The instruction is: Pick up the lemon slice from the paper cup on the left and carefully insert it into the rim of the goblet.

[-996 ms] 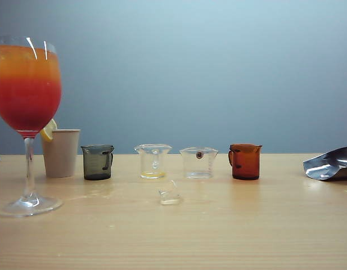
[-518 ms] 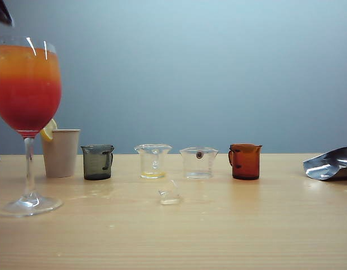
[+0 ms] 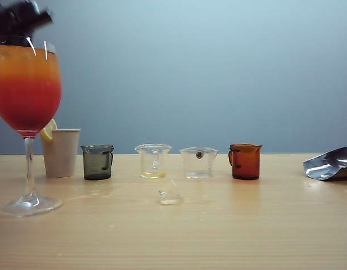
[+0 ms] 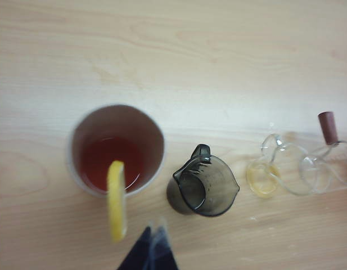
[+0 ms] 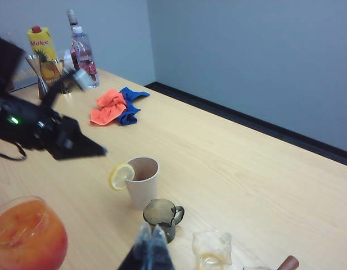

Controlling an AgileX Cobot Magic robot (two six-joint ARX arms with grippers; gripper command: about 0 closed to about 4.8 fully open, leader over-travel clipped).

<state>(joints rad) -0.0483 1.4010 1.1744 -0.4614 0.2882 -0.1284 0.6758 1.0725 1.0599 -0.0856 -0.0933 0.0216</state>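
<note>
The goblet (image 3: 27, 84) with its orange-to-red drink stands at the table's left front. Behind it is the paper cup (image 3: 61, 153), the lemon slice (image 3: 48, 131) perched on its rim. My left gripper (image 3: 21, 17) is a dark blur behind the goblet's rim. In the left wrist view it (image 4: 153, 236) is shut and empty, hovering over the table beside the lemon slice (image 4: 117, 199) and the paper cup (image 4: 117, 149). My right gripper (image 5: 152, 239) is shut and empty, well above the table near the paper cup (image 5: 142, 183), lemon slice (image 5: 121, 175) and goblet (image 5: 27, 236).
A dark beaker (image 3: 98, 162), two clear beakers (image 3: 153, 161) (image 3: 199, 162) and an orange-brown beaker (image 3: 245, 161) stand in a row. A small glass piece (image 3: 170, 194) lies in front, a metal scoop (image 3: 330, 164) at right. Cloths (image 5: 114, 106), a juice carton (image 5: 41, 53) and a bottle (image 5: 82, 50) sit far off.
The left arm has come into the exterior view's top left corner and moved further in behind the goblet's rim. Nothing on the table has moved.
</note>
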